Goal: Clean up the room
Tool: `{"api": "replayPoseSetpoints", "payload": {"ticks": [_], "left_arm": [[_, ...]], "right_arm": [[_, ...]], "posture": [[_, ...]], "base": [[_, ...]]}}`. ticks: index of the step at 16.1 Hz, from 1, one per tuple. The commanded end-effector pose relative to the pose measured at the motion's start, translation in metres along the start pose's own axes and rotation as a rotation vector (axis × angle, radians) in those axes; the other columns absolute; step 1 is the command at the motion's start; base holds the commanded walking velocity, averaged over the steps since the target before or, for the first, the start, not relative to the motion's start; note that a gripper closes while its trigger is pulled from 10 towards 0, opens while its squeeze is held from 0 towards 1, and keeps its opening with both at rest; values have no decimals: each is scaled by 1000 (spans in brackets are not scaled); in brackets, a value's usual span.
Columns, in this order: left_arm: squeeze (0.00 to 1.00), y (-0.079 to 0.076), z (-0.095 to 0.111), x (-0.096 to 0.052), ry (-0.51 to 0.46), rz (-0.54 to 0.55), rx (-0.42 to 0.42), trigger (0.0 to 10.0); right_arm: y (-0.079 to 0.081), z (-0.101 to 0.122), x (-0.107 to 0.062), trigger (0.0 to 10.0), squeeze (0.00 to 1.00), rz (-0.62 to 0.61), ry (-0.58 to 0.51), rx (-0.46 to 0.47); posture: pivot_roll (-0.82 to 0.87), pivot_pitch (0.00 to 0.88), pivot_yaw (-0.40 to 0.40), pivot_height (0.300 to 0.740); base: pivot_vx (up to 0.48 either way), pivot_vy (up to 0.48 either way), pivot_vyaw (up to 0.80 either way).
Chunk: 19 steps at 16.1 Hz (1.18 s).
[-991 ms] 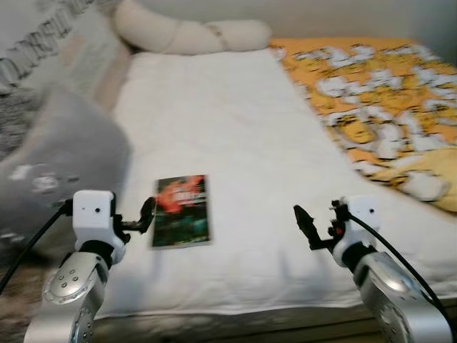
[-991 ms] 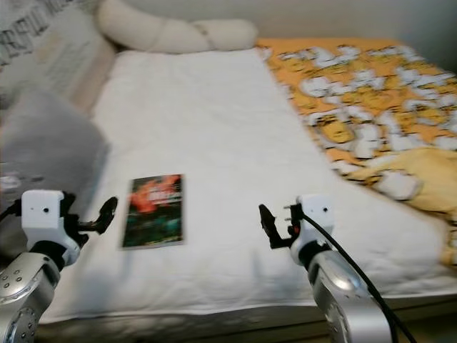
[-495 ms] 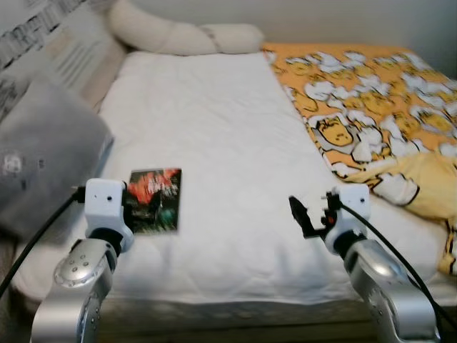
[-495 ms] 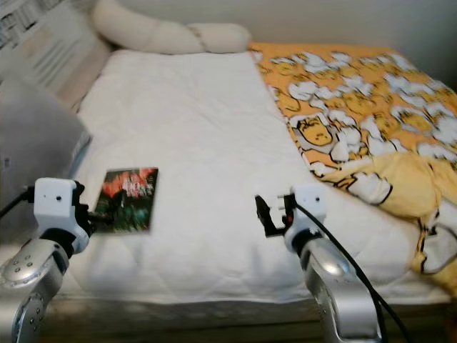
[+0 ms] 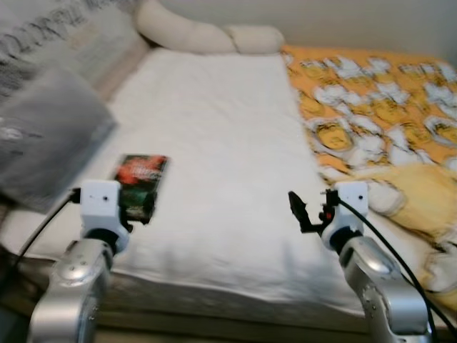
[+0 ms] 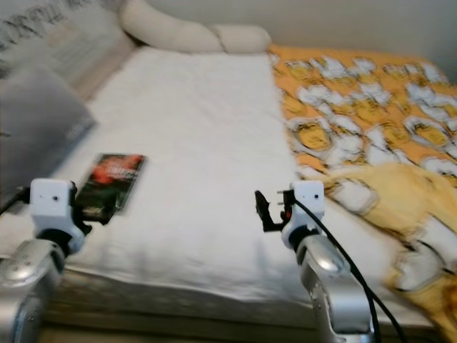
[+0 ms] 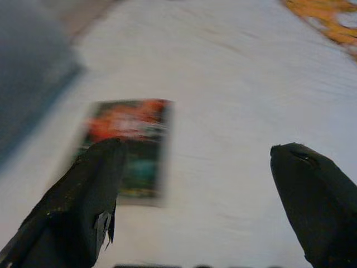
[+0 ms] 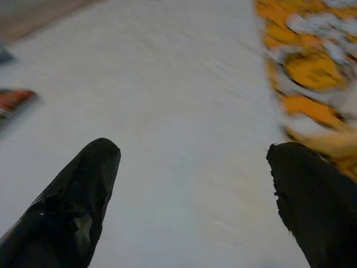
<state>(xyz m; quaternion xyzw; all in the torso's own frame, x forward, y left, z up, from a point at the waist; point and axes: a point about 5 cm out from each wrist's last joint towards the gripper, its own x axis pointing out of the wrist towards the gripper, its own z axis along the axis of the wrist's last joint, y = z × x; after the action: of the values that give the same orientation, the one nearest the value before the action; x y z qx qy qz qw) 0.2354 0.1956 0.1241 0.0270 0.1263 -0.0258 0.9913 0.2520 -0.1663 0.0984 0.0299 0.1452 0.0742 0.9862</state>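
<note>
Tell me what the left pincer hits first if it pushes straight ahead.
Probably the book lying flat on the white bedsheet: it sits just ahead of the open left pincer, nearer one finger. Blur leaves depth uncertain.

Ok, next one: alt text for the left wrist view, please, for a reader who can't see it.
A blurred view along the open left end effector, whose two black fingers frame a white bed. A book with a red and dark green cover lies flat on it just past one fingertip, untouched. A grey pillow and an orange blanket show at the edges.
</note>
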Motion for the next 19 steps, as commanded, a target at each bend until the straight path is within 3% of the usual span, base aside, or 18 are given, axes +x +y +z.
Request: {"api": "replayPoseSetpoints", "payload": {"ticks": [1, 6, 13, 15, 16, 17, 18, 19], "left_arm": [[1000, 2, 4, 0, -9, 8, 17, 10000], [1000, 1, 5, 1, -9, -14, 41, 10000], [1000, -10, 6, 0, -17, -102, 94, 10000], [749, -13, 7, -4, -21, -129, 86, 10000], [0, -19, 5, -6, -20, -222, 82, 10000], [0, -21, 4, -7, -15, -254, 81, 10000], [0, -25, 3, -7, -5, -320, 97, 10000], [0, -29, 4, -3, -6, -430, 126, 10000]], "right_arm": [[-2, 3, 0, 10000, 1000, -21, -12, -10], [-2, -4, 2, 10000, 1000, -40, 27, -23], [-6, -14, 0, 10000, 1000, -105, 126, -60], [-12, -17, -3, 10000, 1000, -163, 172, -37], [-16, -22, 0, 10000, 1000, -177, 207, -57], [-17, -24, 1, 10000, 1000, -185, 220, -65], [-24, -28, 4, 10000, 0, -229, 274, -99], [-40, -38, 11, 10000, 0, -341, 387, -133]], "posture": [[-90, 0, 0, 740], [-84, 0, -7, 740], [-88, 0, -14, 740], [-85, 0, -19, 740], [-74, 0, -30, 740], [-73, 0, -32, 740], [-79, 0, -32, 740], [-80, 0, -30, 740]], "base": [[0, -428, 0], [0, -413, 0], [0, 0, 0], [0, 0, 0], [0, 0, 0], [0, 0, 0], [0, 0, 0], [0, 0, 0]]}}
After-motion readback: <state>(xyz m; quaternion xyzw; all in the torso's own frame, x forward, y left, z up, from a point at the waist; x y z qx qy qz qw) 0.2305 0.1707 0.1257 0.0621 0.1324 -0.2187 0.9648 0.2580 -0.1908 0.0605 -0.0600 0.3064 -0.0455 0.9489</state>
